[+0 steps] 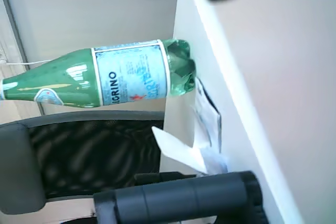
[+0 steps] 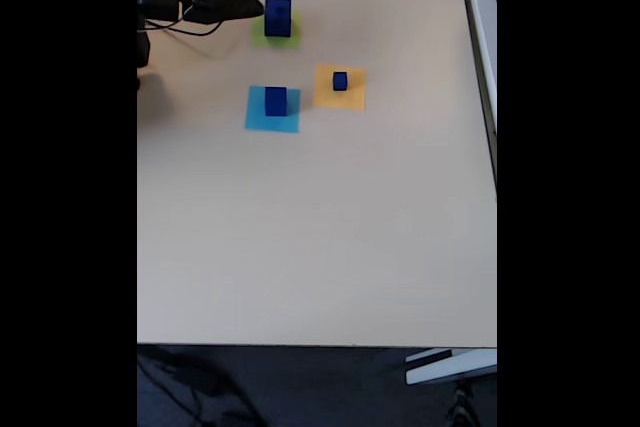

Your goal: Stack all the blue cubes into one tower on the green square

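So the large blue cube (image 2: 278, 16) already sits on the green square (image 2: 262, 35), and the gripper (image 2: 255, 9) beside it, jaw state unreadable and perhaps touching, should next fetch the middle cube (image 2: 276, 100) from the light-blue square (image 2: 260, 119), centring it squarely.

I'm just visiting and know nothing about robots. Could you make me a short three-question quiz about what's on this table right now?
1. True or false: the cube on the blue square is larger than the cube on the orange square.
2. Which square lies nearest the gripper? A) green B) blue C) orange
3. Fill in: in the wrist view, a green ____ appears sideways.

Key:
1. True: the cube on blue is visibly bigger than the cube on orange.
2. A: the green square, carrying the biggest cube, is beside the gripper.
3. Bottle.
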You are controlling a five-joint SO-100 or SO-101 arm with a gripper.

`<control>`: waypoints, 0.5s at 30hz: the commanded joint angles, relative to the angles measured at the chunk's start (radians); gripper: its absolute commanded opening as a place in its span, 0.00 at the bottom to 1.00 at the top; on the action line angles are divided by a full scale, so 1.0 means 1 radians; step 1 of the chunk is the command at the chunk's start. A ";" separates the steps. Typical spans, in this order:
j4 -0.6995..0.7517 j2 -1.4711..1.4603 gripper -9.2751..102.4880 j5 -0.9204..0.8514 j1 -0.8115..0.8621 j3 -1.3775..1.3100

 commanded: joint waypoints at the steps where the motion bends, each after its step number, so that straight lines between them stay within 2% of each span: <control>1: -0.087 -0.420 0.08 0.063 0.029 -0.249; 5: -0.015 -0.871 0.08 0.204 0.095 -0.653; 9: -0.020 -1.019 0.08 0.410 0.115 -0.732; 12: -0.014 -1.094 0.08 0.494 0.115 -0.785; 15: 0.104 -1.152 0.08 0.597 0.104 -0.891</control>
